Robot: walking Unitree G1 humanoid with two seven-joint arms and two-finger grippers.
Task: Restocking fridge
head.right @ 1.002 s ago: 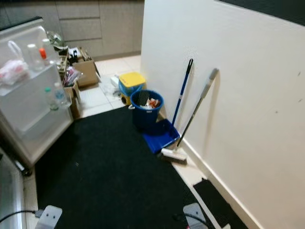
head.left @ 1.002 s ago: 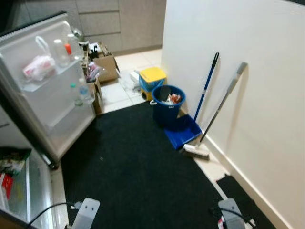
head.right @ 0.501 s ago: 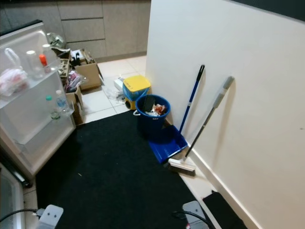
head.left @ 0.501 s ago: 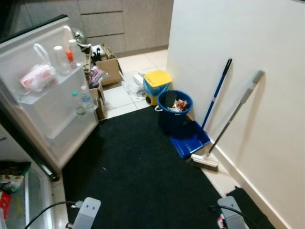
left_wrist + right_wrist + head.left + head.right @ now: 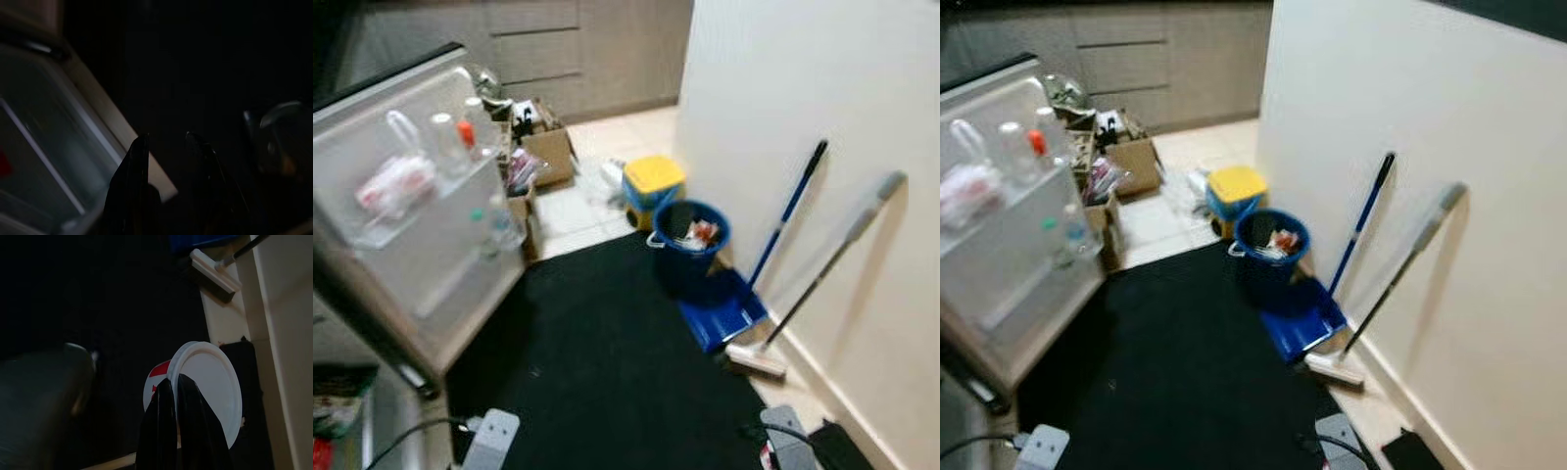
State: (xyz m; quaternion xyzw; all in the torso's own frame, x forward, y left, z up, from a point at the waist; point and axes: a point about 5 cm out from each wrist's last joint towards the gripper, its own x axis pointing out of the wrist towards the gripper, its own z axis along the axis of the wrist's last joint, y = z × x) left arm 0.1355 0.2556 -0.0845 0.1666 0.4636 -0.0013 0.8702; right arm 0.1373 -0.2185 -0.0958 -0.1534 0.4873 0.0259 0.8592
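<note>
Right end effector (image 5: 172, 382) pinching a white-lidded tub (image 5: 208, 389), hanging low over the black mat (image 5: 607, 343). Left end effector (image 5: 168, 142) spread, empty, beside the fridge drawer (image 5: 44, 147). Fridge door (image 5: 411, 225) open on the left, bottles (image 5: 480, 211) on its shelves.

No legible text, label, brand or number anywhere. Red marking on the white-lidded tub (image 5: 205, 391) pinched in the right hand (image 5: 176, 382), too dark and too cut off to read. Packets and bottles in the fridge door (image 5: 421, 196) blurred beyond reading. Yellow-lidded bin (image 5: 653, 181) and blue bucket (image 5: 690, 230) bare of any readable print.
</note>
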